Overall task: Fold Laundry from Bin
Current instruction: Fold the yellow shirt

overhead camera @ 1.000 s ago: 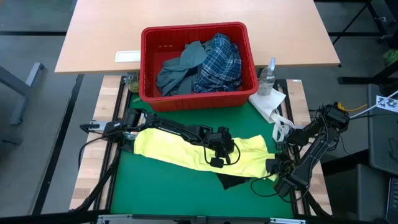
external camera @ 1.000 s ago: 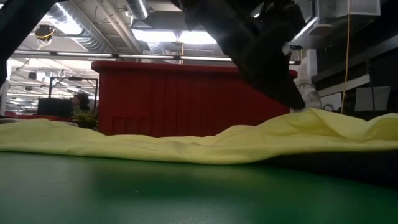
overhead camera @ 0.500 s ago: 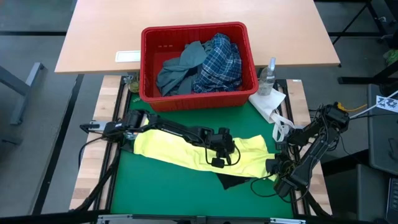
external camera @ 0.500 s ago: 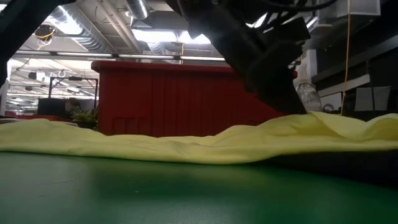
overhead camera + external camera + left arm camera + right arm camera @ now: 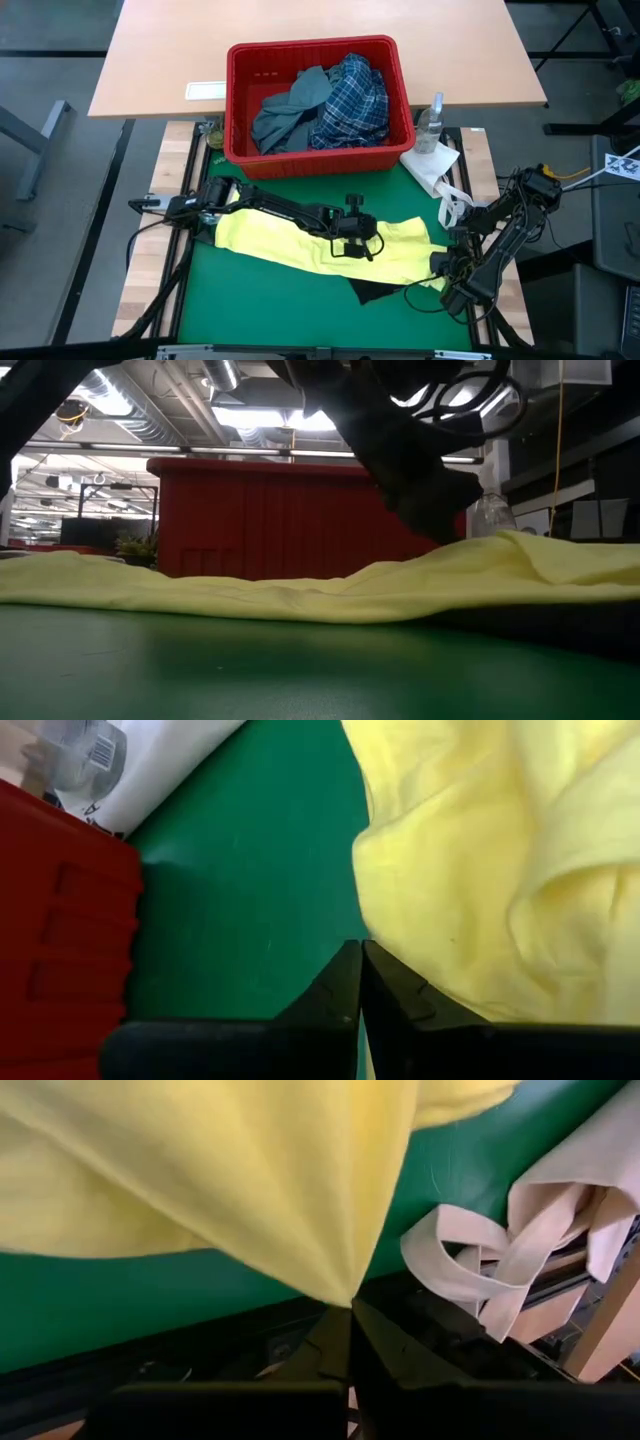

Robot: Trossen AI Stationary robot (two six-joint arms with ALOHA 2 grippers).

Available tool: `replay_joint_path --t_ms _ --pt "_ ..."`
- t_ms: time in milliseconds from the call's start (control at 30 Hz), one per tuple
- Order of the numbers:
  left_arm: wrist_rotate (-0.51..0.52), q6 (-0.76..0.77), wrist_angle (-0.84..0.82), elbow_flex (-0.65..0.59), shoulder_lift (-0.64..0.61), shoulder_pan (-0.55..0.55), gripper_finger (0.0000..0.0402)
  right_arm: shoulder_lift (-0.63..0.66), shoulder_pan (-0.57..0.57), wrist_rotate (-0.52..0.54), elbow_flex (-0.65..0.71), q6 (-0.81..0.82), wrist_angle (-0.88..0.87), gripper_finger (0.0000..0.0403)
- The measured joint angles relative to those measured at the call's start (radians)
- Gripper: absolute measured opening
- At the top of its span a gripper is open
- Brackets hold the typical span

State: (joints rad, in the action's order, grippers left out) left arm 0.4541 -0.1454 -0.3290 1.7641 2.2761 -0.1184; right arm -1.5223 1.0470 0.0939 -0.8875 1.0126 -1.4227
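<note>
A small yellow garment point(image 5: 300, 243) lies spread and rumpled across the green mat, its right corner drawn up into a pinched peak, with a dark navy piece point(image 5: 378, 291) poking out from under its near edge. Behind it stands the red slotted bin point(image 5: 318, 149), holding a crumpled grey-blue garment point(image 5: 288, 108) beside a blue-white plaid shirt point(image 5: 352, 103).

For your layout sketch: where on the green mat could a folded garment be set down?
Bare green mat lies in front of the yellow garment, toward the mat's near left corner. A thinner strip runs between the garment and the red bin. The near right side is crowded by the dark garment and right gripper.
</note>
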Motion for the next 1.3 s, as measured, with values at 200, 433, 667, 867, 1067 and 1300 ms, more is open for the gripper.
replay_joint_path --t_ms 200,433,667,867,1067,1300 --pt "0.000 -0.019 0.000 0.000 0.000 -0.006 0.0002 0.000 0.000 0.003 0.000 0.000 0.000 0.0003" --pt "-0.035 -0.017 -0.012 0.049 -0.002 -0.032 0.0010 0.000 0.000 0.003 0.000 0.000 0.001 0.0003" --pt "-0.035 -0.008 -0.014 0.055 -0.002 -0.044 0.0059 0.000 0.000 0.002 0.000 0.000 0.007 0.0003" --pt "-0.153 0.006 -0.016 0.055 -0.002 -0.047 0.0112 0.000 0.000 0.002 0.000 0.000 0.008 0.0003" --pt "-0.159 0.005 -0.013 0.055 0.000 -0.043 0.0130 0.000 0.000 0.002 0.000 0.000 0.008 0.0003" --pt "-0.160 0.006 -0.006 0.056 0.018 -0.031 0.0123 0.000 0.000 0.002 0.000 0.000 0.011 0.0003"
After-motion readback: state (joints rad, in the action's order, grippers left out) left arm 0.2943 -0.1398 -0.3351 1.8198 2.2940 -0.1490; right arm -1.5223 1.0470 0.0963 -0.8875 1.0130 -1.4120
